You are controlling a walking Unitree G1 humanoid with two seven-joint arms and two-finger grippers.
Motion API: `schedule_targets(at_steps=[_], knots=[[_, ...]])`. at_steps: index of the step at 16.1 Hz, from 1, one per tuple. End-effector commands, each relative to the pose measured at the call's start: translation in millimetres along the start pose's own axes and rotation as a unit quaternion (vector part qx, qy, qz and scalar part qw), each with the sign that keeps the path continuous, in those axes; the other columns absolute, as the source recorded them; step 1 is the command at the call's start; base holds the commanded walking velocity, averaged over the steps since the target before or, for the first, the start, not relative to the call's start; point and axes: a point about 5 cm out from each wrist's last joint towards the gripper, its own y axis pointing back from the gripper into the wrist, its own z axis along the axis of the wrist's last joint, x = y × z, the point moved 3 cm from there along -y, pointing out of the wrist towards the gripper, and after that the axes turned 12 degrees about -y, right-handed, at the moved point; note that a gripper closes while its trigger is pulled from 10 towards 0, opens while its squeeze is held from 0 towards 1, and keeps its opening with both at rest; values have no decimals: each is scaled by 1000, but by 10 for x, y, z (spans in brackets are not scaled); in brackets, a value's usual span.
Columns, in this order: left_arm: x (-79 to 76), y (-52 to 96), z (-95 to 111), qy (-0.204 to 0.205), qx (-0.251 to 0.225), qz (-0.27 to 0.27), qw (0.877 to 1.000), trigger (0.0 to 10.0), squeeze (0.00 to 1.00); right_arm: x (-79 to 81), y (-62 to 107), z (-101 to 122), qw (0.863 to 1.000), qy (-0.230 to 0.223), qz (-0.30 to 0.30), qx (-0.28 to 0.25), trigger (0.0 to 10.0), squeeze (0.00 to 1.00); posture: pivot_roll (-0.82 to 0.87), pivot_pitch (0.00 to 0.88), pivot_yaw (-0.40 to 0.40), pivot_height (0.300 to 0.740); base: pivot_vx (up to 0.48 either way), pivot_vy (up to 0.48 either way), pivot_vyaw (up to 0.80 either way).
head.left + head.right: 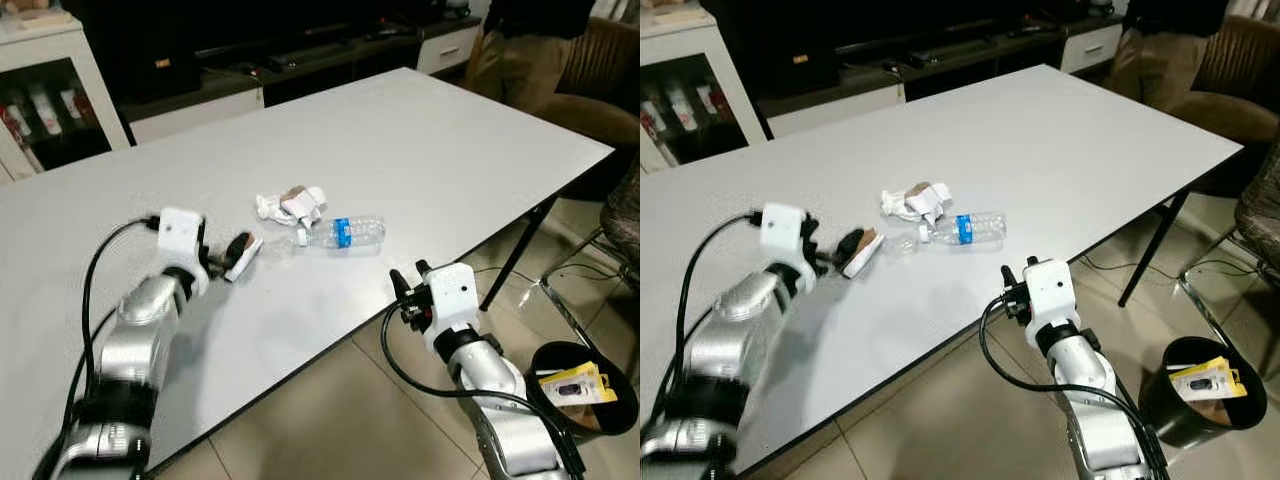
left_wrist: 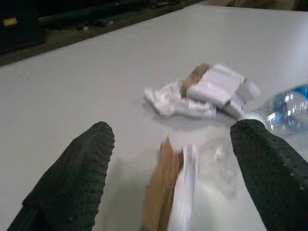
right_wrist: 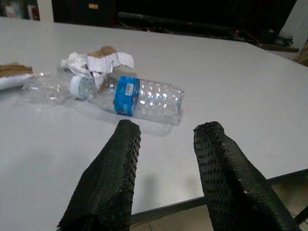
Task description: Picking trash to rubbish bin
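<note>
On the white tabletop (image 1: 420,140), the trash sits in a loose cluster, and the plastic bottle (image 1: 340,233) serves as your landmark: it lies on its side near the tabletop's front edge, clear, seemingly empty, with a blue label band whose writing is too small to read. Expect it to be very light, thin-walled and slick; it will likely roll or squirt out of a hard pinch, so take it across the ribbed middle of the body rather than the tapered neck. Touching the bottle's cap end is a crumpled wad of white paper and torn cardboard (image 1: 290,205), soft and compressible, best gripped at its bulkiest part. Just beyond the bottle's cap end, toward the robot's left, lies a flat brown-and-white cardboard scrap (image 1: 243,256), stiff but thin, probably awkward to lift flat and easier taken by its edges. Your left gripper (image 2: 171,178) straddles that scrap with jaws spread wide, nothing held. Your right gripper (image 3: 166,163) hovers at the tabletop's front edge, short of the bottle's base end, jaws parted and empty. The black rubbish bin (image 1: 582,420) stands on the floor well to the bottle's right, a yellow packet (image 1: 578,384) with unreadable print already inside.
</note>
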Motion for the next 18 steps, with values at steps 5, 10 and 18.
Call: schedule_targets(at_steps=[5, 10, 18], knots=[[-90, -191, 35, -4, 34, -87, 996, 10000, 1000, 166, 69, -49, 993, 13, 102, 55, 10000, 0, -56, 0, 44, 740, 0, 0, 0], [35, -301, 97, -11, 43, -60, 997, 10000, 0, 373, 121, -53, 981, 1, 175, 80, 10000, 0, -33, 0, 20, 740, 0, 0, 0], [35, -327, -170, 19, 106, -49, 993, 10000, 0, 414, 134, 4, 975, 9, 199, 95, 10000, 0, -63, 0, 17, 740, 0, 0, 0]])
